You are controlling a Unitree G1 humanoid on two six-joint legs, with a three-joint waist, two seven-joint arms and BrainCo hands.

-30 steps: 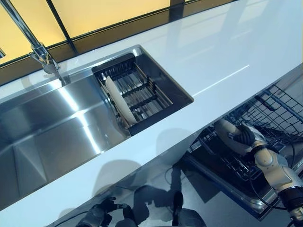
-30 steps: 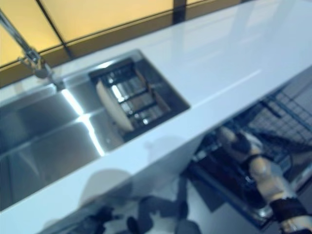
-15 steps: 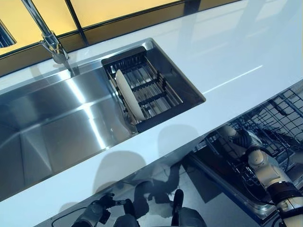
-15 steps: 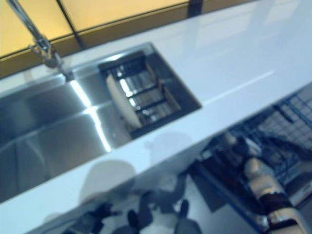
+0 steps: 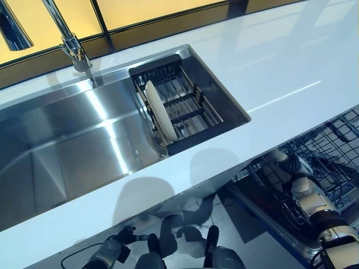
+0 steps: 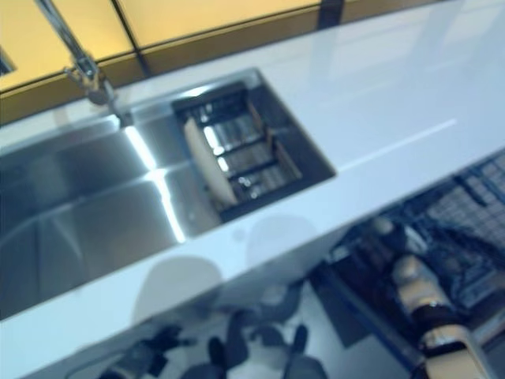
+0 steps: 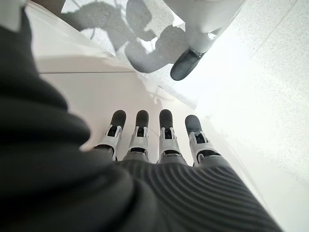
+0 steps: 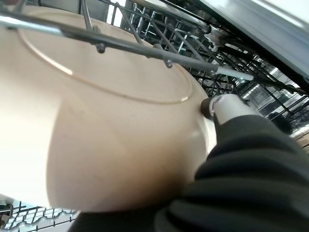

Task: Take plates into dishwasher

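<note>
A cream plate is in my right hand, down in the dishwasher's wire rack below the counter's front edge. The thumb presses on the plate's rim, and a rack wire crosses over the plate's face. Only a small part of that plate shows in the left eye view. A second cream plate stands on edge in the black drainer basket inside the sink. My left hand hangs low beside the cabinet front, its fingers straight and holding nothing.
The steel sink with a tall faucet takes up the left of the white counter. The pulled-out dishwasher rack sits low on the right, its open door jutting over the floor.
The whole picture has shifted, so the camera moved. My right hand still holds the plate in the rack, and more of the plate is hidden under the counter edge.
</note>
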